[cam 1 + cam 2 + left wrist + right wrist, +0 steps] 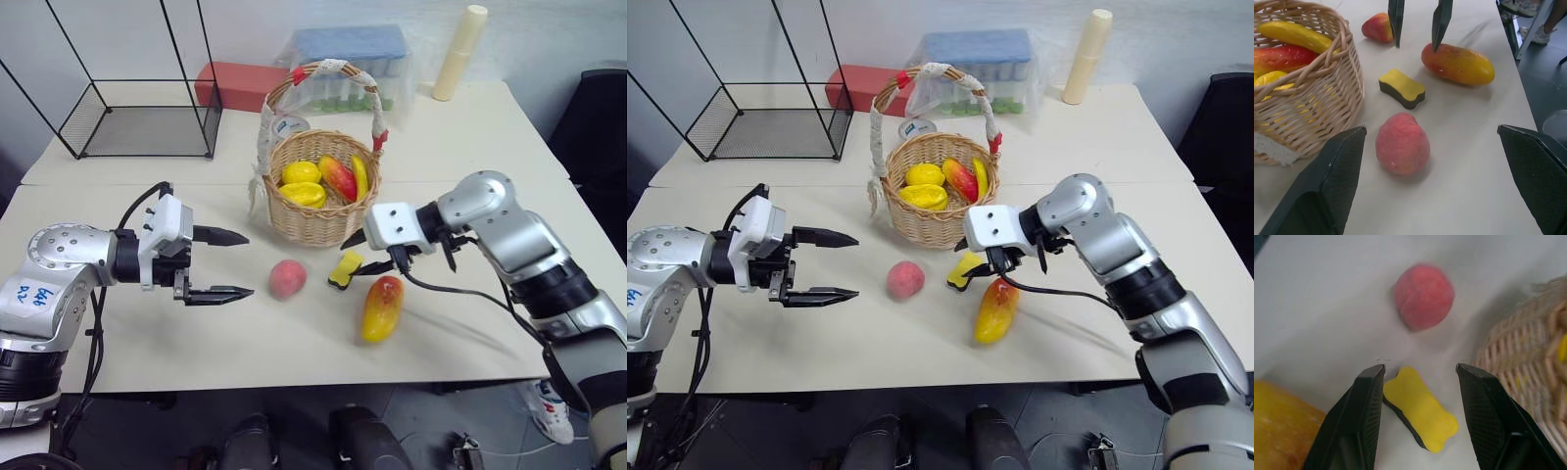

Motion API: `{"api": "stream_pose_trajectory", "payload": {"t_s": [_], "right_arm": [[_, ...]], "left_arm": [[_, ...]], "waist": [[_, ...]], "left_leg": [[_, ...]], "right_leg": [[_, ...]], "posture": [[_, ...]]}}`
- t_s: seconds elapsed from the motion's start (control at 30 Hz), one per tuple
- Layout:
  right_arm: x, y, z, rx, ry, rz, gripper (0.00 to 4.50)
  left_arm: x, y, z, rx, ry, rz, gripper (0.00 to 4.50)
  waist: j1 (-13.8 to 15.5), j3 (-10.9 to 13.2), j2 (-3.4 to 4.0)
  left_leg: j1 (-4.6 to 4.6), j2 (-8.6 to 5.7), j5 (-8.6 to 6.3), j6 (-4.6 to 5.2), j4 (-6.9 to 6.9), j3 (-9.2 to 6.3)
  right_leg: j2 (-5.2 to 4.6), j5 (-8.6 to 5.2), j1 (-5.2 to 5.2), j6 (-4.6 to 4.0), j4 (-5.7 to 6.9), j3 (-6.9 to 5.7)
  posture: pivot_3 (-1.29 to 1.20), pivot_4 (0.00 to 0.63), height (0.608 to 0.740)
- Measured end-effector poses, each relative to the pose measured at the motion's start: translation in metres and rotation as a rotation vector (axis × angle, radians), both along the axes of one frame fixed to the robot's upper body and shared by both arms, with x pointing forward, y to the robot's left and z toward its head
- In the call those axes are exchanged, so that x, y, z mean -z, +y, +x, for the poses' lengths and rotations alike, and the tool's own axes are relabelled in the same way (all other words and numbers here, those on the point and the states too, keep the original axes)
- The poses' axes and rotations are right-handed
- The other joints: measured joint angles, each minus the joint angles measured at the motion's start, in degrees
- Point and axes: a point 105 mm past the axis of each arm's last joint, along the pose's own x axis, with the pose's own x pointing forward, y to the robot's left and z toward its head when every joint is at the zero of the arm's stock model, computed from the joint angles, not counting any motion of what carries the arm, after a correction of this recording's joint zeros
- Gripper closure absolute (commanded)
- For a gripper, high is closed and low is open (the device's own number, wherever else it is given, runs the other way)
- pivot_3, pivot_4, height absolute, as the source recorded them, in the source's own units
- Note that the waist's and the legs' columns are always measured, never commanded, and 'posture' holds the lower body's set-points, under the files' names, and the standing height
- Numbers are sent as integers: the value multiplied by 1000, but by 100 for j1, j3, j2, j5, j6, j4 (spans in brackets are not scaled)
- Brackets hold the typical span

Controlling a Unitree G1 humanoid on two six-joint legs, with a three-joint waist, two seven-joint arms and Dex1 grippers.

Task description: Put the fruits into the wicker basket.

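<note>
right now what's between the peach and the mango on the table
The yellow block lies between the peach and the mango, nearer the basket. The left eye view shows it, with the right gripper straddling it.

Left pincer point(227, 264) spread wide, level; right pincer point(1420, 382) angled down, parted.

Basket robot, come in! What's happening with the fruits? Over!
Left hand open beside peach. Right hand open, straddling yellow block, not fruit. Peach, mango on table; basket holds several fruits.
</note>
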Motion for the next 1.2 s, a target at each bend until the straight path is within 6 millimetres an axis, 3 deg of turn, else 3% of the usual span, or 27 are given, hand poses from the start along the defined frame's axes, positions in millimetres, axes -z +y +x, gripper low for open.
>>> {"api": "stream_pose_trajectory", "payload": {"t_s": [0.1,0.33,0.63,0.73,0.87,0.93,1.07,1.2], "right_arm": [[8,-3,12,-44,-62,-80,1283],[28,5,25,-120,-110,-144,1283],[38,21,38,-150,-163,-164,1283],[39,23,38,-162,-162,-163,1887],[40,22,34,-166,-111,-154,3173],[40,20,31,-150,-69,-114,3560],[21,7,21,-44,8,37,3645],[-35,-29,14,145,-64,209,3645]], "left_arm": [[-1,-1,-2,-11,-9,0,0],[-6,-5,-7,-17,-28,-10,0],[-6,-6,-7,-24,-14,-21,0],[-8,-8,-6,-21,-20,-21,0],[-10,-9,-6,-17,-28,-20,0],[-10,-9,-6,-15,-27,-21,0],[-14,-18,-3,13,-41,-51,0],[-20,-34,-3,62,-36,-120,0]], "waist": [[-26,0,0],[-58,0,0],[-61,0,0],[-61,0,0],[-64,0,0],[-47,0,0],[10,1,1],[84,1,1]], "left_leg": [[5,0,0,1,6,1],[15,5,5,-11,1,-1],[19,4,7,-16,4,-3],[23,4,8,-17,5,-3],[25,4,9,-19,2,-3],[23,4,8,-19,2,-6],[15,2,8,-19,8,-15],[14,1,5,-18,9,-17]], "right_leg": [[-1,0,4,0,8,0],[6,-7,2,-12,32,-1],[4,-8,2,-14,42,-3],[5,-8,6,-14,45,-4],[6,-8,5,-15,50,-5],[5,-8,5,-15,49,-6],[-1,-8,5,-15,48,-13],[-2,-8,8,-14,44,-14]], "posture": [[0,150,740],[0,150,740],[0,150,740],[0,150,740],[0,150,740],[0,150,740],[0,150,740],[0,150,740]]}}
